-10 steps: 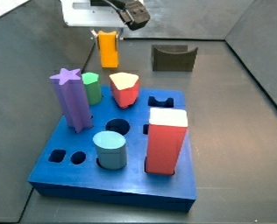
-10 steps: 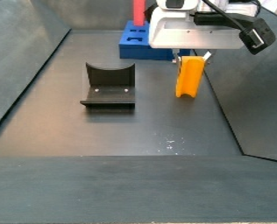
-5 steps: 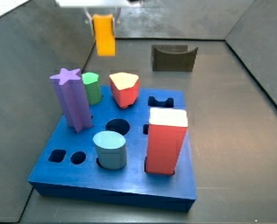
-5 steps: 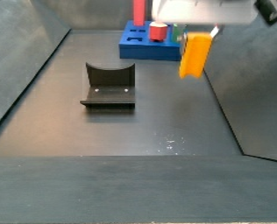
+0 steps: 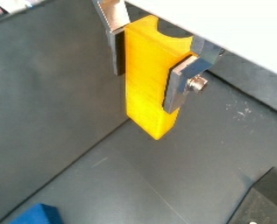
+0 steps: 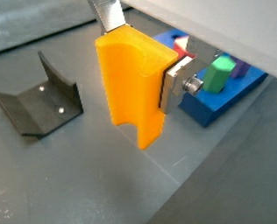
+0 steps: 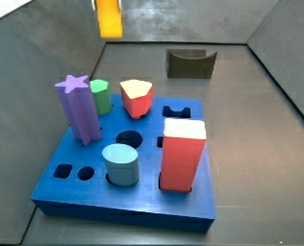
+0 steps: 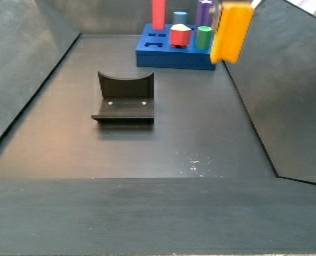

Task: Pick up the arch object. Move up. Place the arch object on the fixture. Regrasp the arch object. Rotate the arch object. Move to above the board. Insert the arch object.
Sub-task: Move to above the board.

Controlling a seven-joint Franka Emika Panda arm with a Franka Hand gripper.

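Note:
The arch object (image 5: 151, 87) hangs upright in the air, yellow in one wrist view and orange (image 6: 131, 87) in the other. My gripper (image 5: 147, 63) is shut on its upper part, one silver finger (image 6: 176, 80) on each side. Both side views show only the block, high near the top edge (image 7: 107, 17) (image 8: 232, 33), well off the floor; the gripper body is out of frame there. The fixture (image 7: 190, 62) (image 8: 123, 97) (image 6: 36, 105) stands empty on the floor. The blue board (image 7: 78, 192) (image 8: 154, 52) (image 6: 217, 105) lies apart from it.
On the board stand a purple star post (image 7: 78, 108), a green peg (image 7: 101, 96), a red pentagon peg (image 7: 137, 98), a light blue cylinder (image 7: 120, 165) and a big red block (image 7: 182, 156). Grey walls enclose the floor.
The gripper has risen with the arch object from near the floor to the top of both side views; the gripper body has left those frames. Nothing else moved.

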